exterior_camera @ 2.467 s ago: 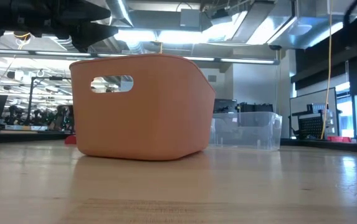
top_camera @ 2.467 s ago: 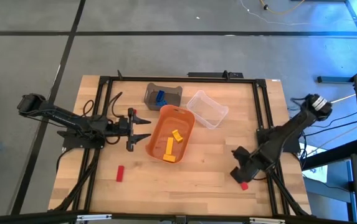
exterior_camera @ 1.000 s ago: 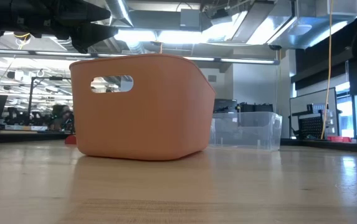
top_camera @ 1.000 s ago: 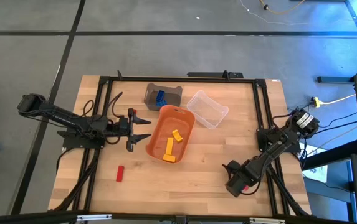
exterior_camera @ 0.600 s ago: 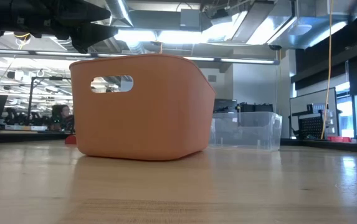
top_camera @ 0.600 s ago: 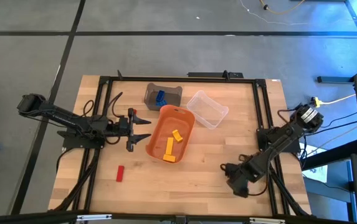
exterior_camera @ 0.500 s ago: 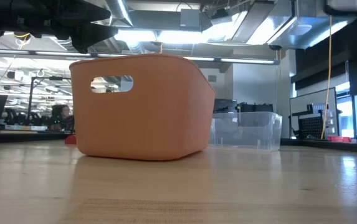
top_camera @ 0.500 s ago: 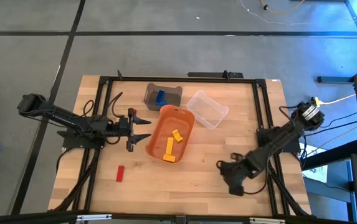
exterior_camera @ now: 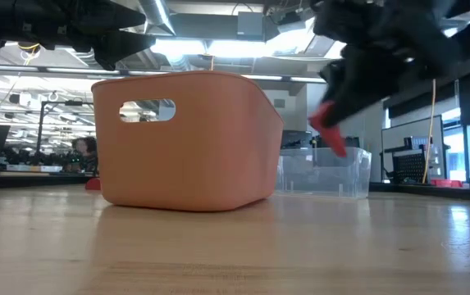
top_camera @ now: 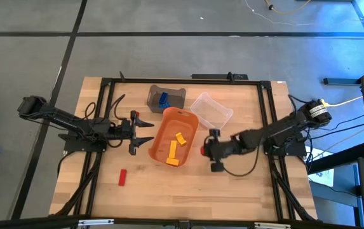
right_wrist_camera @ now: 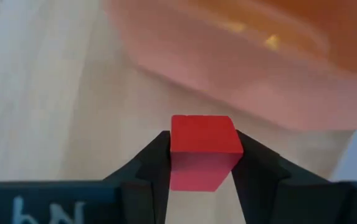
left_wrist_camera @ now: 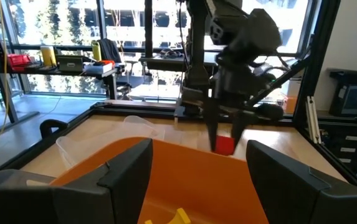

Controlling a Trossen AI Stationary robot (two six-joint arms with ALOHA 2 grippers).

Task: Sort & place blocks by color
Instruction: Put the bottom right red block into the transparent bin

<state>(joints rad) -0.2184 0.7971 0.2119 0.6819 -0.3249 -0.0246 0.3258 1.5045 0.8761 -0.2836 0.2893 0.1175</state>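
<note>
My right gripper is shut on a red block and hangs just right of the orange tub, above the table. The tub holds yellow blocks. A blue block lies in the grey bin. Another red block lies flat on the table near the front left. My left gripper stands open and level at the tub's left wall, with nothing between its fingers. My right gripper pinches the red block by two opposite sides between its two fingertips. The fingers slant down from the table's right side. The block is lifted clear of the table, tilted.
A clear plastic bin stands behind and to the right of the orange tub, next to the grey bin. A black frame runs around the table top. Bare wood lies across the front of the table.
My right gripper has swung from the table's near right corner up and toward the far left, rolling its wrist as it went. It carries the red block, which has gone from near the table top to hang clear beside the orange tub.
</note>
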